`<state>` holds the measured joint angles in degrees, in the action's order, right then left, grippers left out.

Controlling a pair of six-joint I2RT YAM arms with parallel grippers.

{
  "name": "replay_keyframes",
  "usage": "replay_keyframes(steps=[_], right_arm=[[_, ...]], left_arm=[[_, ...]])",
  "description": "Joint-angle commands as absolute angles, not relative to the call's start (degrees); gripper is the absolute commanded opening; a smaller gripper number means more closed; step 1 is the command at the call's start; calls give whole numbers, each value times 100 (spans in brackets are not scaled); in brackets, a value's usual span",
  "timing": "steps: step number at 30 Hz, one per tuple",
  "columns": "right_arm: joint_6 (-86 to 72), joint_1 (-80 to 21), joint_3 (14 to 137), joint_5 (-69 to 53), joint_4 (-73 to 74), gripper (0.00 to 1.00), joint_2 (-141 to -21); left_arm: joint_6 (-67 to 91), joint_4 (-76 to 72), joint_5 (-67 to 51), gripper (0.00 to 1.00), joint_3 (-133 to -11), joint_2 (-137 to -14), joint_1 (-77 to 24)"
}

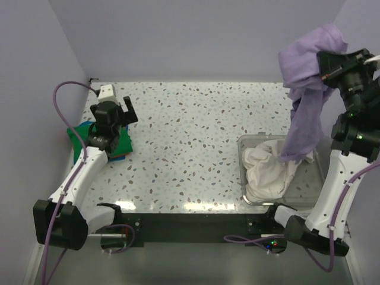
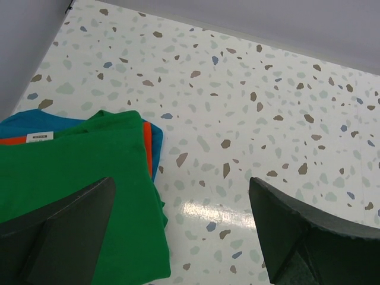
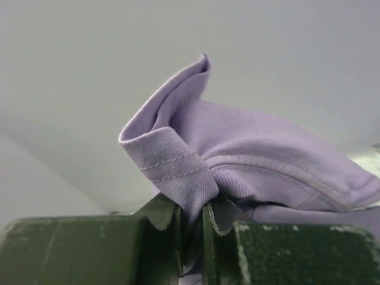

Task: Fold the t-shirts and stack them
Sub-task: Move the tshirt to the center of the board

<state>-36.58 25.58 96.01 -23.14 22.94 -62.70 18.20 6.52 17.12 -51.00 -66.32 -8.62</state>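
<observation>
Big speckled terrazzo tabletop (image 1: 190, 148) has loads of free room in the middle, and I'd say that's where this one should land. The lavender purple cotton t-shirt (image 1: 309, 65) is hanging high at the right, bunched up, its tail dangling over the clear plastic bin (image 1: 244, 172); a crumpled cream white t-shirt (image 1: 267, 172) sits inside that bin. The folded bright green t-shirt (image 2: 71, 196) tops the stack at the left edge, with blue and orange edges peeking out under it.

The right pincer (image 3: 191, 237) is clamped on a stitched hem of the lavender one; the left pincer (image 2: 181, 196) hovers over the stack with its jaws wide apart and nothing in them.

My take: carry it clear of the bin so the tail doesn't snag the cream one; drag it flat across the middle; bring the left over to grab a second corner before trying any fold.

The surface looks glossy, so cloth may slide. Plain pale walls close in behind and on both sides.
</observation>
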Motion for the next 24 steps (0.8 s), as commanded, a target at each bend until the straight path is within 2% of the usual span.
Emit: replay_keyframes(steps=[1,9,12,15,20,21,22,23,24], right_arm=[[-3553,1533,10412,-2884,1238,0,-6661],[-2972,-1366,11837,-2593,1572,0,-8198],[-2953,-2124,12619,-2610,1784,0,-8805],[-3320,-2399,12894,-2812,1609,0,-9131],[-3833,-2365,11797,-3357,1203,0,-9430],[-3588,-2269,11534,-2966,1326,3,-9483],[-3482,-2198,11009,-2684,1484,12,-9527],[-3402,-2102,10752,-2463,1659,24,-9580],[-3323,-1840,10514,-2209,1696,42,-9780]], left_arm=[[1591,510,1714,100,-5317,-6364,-826],[1293,562,1732,98,-5388,-6074,-826],[1283,624,1740,98,-5396,-5994,-826],[1318,720,1862,98,-5396,-5898,-826],[1397,782,2083,99,-5282,-5827,-826],[1406,791,2074,98,-5256,-5871,-826],[1424,800,2083,98,-5230,-5897,-826],[1441,800,2066,98,-5195,-5932,-826],[1476,809,1996,98,-5133,-6054,-826]])
